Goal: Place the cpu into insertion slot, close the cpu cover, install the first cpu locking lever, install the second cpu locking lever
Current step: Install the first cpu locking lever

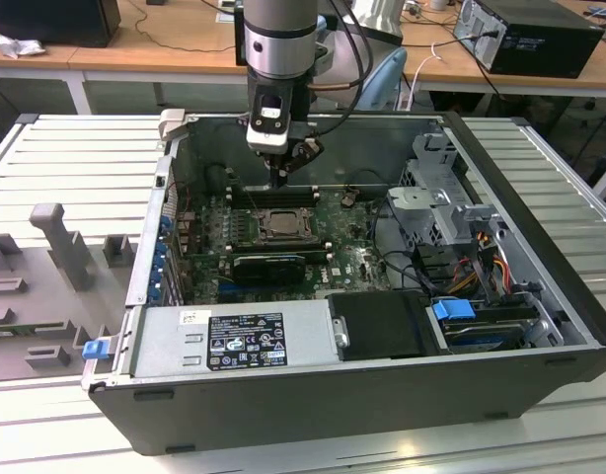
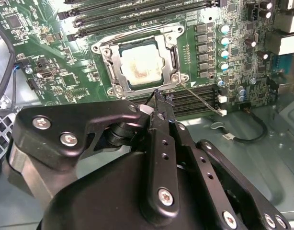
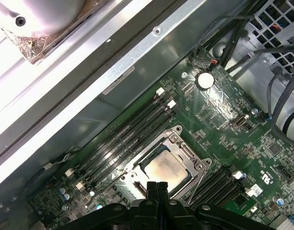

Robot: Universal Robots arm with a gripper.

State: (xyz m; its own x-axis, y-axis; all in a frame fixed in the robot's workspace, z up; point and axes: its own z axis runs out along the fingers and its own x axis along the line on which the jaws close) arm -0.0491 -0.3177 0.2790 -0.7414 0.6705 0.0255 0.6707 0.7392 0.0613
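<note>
The cpu (image 2: 141,68) lies silvery face up in the insertion slot (image 1: 283,225) on the green board, with a pale smear on its top. The cpu cover (image 2: 172,56) is down flat around it, and the chip shows through its window. The cpu (image 3: 166,167) and cover (image 3: 184,143) also appear in the first wrist view. One thin wire locking lever (image 2: 199,98) sticks out slantwise from a socket corner, unlatched. My gripper (image 2: 161,99) hovers just beside the socket's edge, near that lever, shut with nothing between its fingers. In the exterior view the gripper (image 1: 276,181) hangs over the socket's far side.
Long black memory slots (image 2: 137,12) flank the socket on two sides. Capacitors (image 2: 224,45) stand in a row close by. A black card (image 1: 268,265) sits in front of the socket. The case's metal wall (image 3: 113,81), drive cage (image 1: 436,202) and cables (image 1: 481,262) hem the board in.
</note>
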